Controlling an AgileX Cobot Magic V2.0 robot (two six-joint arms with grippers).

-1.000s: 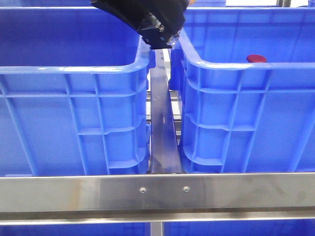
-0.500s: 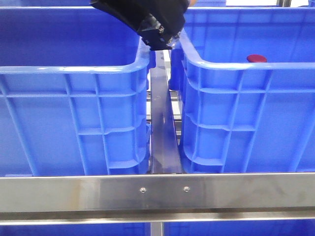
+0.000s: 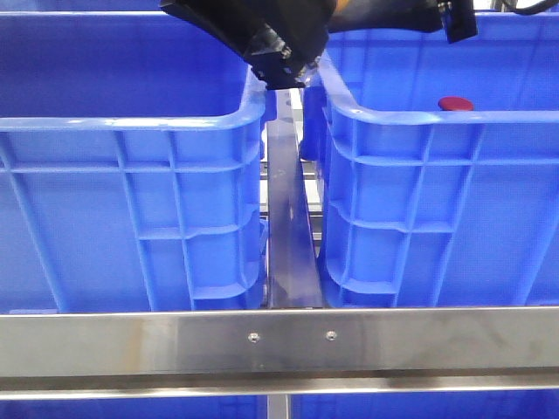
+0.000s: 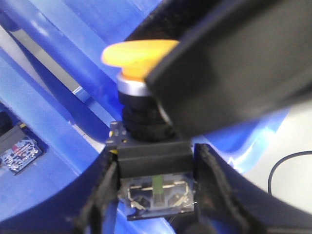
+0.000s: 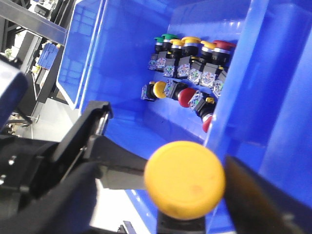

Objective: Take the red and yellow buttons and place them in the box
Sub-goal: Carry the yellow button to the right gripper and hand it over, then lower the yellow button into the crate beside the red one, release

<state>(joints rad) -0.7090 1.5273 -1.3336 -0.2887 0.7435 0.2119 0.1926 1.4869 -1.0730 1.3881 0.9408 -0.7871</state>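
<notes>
A yellow button (image 4: 139, 56) sits clamped in the left gripper (image 4: 156, 180), up by the rims between the two crates. The right gripper (image 5: 161, 195) is next to the button; I cannot tell how its jaws stand. The right box (image 3: 419, 122) holds a red button (image 3: 455, 105). Red, yellow and green buttons (image 5: 192, 63) lie inside a box.

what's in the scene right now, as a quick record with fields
left gripper: shut on yellow button, high over the gap between the two crates
right gripper: close to the yellow button; grip unclear
red button: inside right crate
button pile: red, yellow and green caps, lying in a crate
left crate: contents hidden in the front view
</notes>
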